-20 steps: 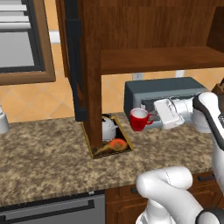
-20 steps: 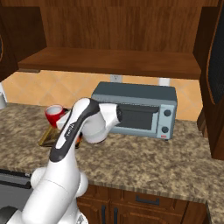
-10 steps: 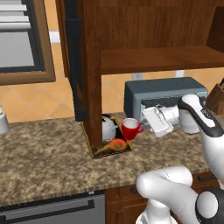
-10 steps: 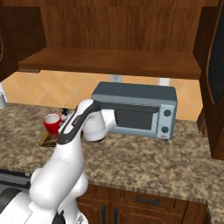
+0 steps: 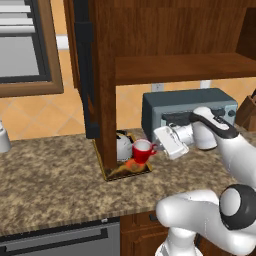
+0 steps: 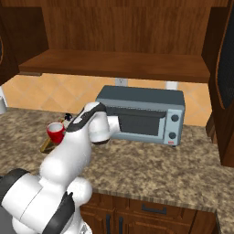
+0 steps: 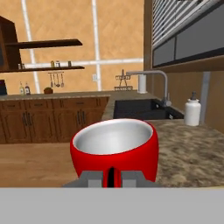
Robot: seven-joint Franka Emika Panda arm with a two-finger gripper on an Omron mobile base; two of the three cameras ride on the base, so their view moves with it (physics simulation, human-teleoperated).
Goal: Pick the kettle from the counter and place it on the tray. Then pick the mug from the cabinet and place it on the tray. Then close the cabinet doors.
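Observation:
The red mug [image 5: 142,150] sits in my gripper [image 5: 155,146], which is shut on its side handle. It hovers low over the right part of the yellow-rimmed tray [image 5: 112,174]; I cannot tell whether it touches. Just left of the mug, the white-grey kettle [image 5: 123,145] stands on the tray, half behind the open cabinet door [image 5: 88,75]. The hand view has the mug [image 7: 114,148] close up, pale inside facing up, handle between my gripper [image 7: 111,176] tips. From the right base view the mug [image 6: 55,132] shows left of my arm, over the tray [image 6: 45,146].
A grey toaster oven [image 5: 186,106] stands on the granite counter [image 5: 50,185] right behind my arm, under the cabinet shelf [image 5: 180,67]. The other cabinet door [image 6: 223,64] hangs open at the far right. A white cylinder [image 5: 3,138] stands at the left edge.
My gripper has carried the mug left and down, from in front of the toaster oven to just over the tray beside the kettle.

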